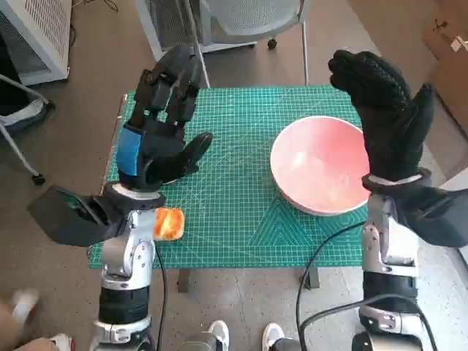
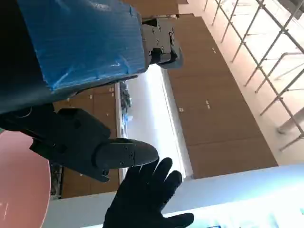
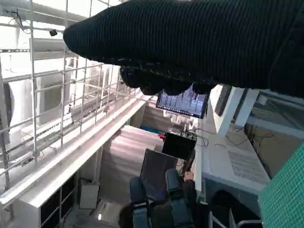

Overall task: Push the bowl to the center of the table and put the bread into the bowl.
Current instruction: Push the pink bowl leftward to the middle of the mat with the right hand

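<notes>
Both forearms are seen nearest, rising from the near edge. Beyond them the table, covered by a green cutting mat, is set on a brownish floor, with a chair base at the far side. The bowl is seen on the right half, not yet centred, so the push appears not begun; a leftward push is called for next. The right hand and left hand are raised, fingers spread, nothing held. The bread lies near left.

A green mat is covering the table; a chair is standing at the frame's top; shoes are showing at the bottom.
</notes>
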